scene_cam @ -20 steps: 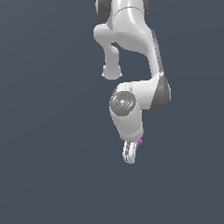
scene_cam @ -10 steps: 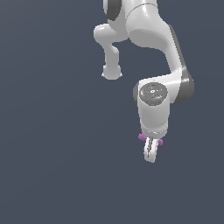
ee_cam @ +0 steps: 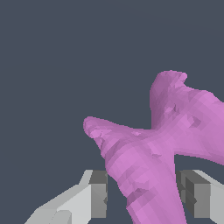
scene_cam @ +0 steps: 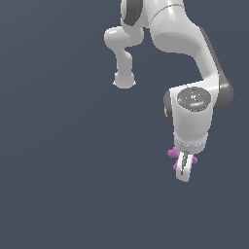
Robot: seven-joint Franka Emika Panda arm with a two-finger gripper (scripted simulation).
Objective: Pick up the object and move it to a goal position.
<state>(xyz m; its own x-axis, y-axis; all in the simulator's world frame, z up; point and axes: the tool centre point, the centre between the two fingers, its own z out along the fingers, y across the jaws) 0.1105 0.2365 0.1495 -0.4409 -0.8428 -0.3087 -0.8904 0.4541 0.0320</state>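
The object [ee_cam: 162,148] is a pink-magenta X-shaped lumpy piece with flared ends. In the wrist view it fills the space between my two grey fingers [ee_cam: 98,194], which press on its lower lobe. In the exterior view the object [scene_cam: 173,153] shows as small pink bits on both sides of my gripper [scene_cam: 184,171], which points downward at the exterior view's lower right. The gripper is shut on the object; most of the piece is hidden behind the fingers there.
The white arm [scene_cam: 194,112] reaches down from the top of the exterior view. A plain dark grey-blue surface [scene_cam: 58,185] lies all around.
The arm has swung toward the exterior view's right, carrying the object with it. The gripper stays closed on the object.
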